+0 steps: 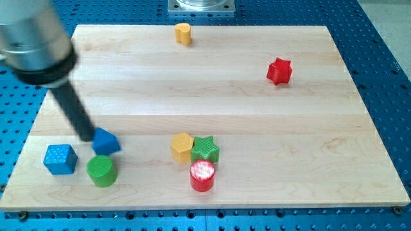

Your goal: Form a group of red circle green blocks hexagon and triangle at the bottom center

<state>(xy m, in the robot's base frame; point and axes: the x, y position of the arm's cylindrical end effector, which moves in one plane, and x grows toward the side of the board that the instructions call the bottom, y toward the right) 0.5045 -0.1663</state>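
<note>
Board [257, 109] runs pale wood, the blue pegged bench [385, 77] showing round its edges.

Far left, near the bottom: blue cube [60, 158]. Just right of it, our tip [88, 137] sits on the board, touching or all but touching the upper-left face of the blue triangle [105, 142]. We carry no jaws, so nothing opens, closes or is held; we only shove. Green cylinder [101, 171] lies just below the triangle, close, maybe touching.

Bottom centre already holds a cluster: yellow hexagon [182, 147] against green star [205, 149], red cylinder [202, 176] tucked under the star. The triangle and green cylinder are well left of that cluster.

Top edge, yellow block [183, 33], shape unclear at this size. Upper right, red star [279, 71], well apart from all.

Handling, as we judge it: small stiff blocks, light, likely to slide easily on smooth wood. The triangle should spin if pushed on a corner; we push square on a flat face, through its middle. The cylinders can roll off the rod sideways, so push dead centre. A push rightward on the triangle may catch the green cylinder.

Hard to make out: the rod's upper body is blurred and cut off at top left; it hides some board behind it. Whether tip and triangle truly touch, we cannot tell
</note>
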